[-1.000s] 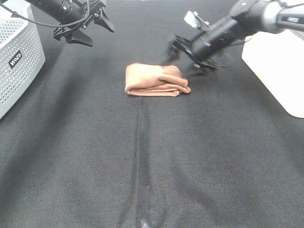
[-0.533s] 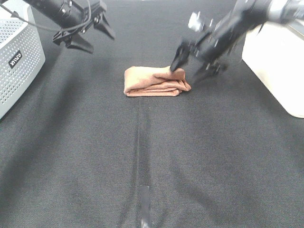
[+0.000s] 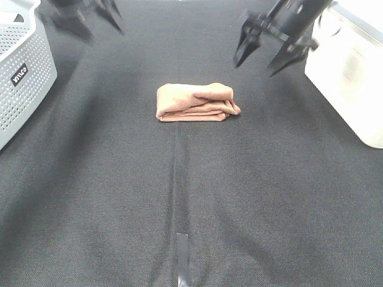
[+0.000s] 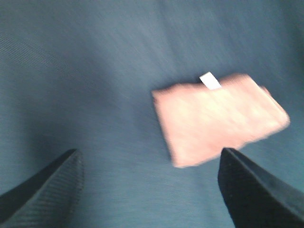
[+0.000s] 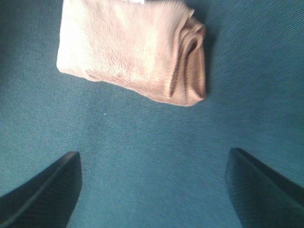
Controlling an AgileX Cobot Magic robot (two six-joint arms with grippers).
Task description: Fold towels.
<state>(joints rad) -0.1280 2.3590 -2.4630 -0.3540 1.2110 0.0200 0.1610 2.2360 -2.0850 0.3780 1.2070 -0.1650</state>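
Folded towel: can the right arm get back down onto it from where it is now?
Probably yes. The right gripper hangs open above and beside the towel, holding nothing. Only bare black cloth lies between them, and the white bin sits off to the side, out of the path.

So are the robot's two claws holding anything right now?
Left gripper: open, holding nothing.
Right gripper: open, holding nothing; the towel lies apart from it.

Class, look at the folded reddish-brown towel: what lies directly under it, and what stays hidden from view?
The folded reddish-brown towel lies flat on the dark woven cloth covering the table. Nothing rests on top of it. The cloth beneath it and the inner folded layers are covered, so they cannot be seen.
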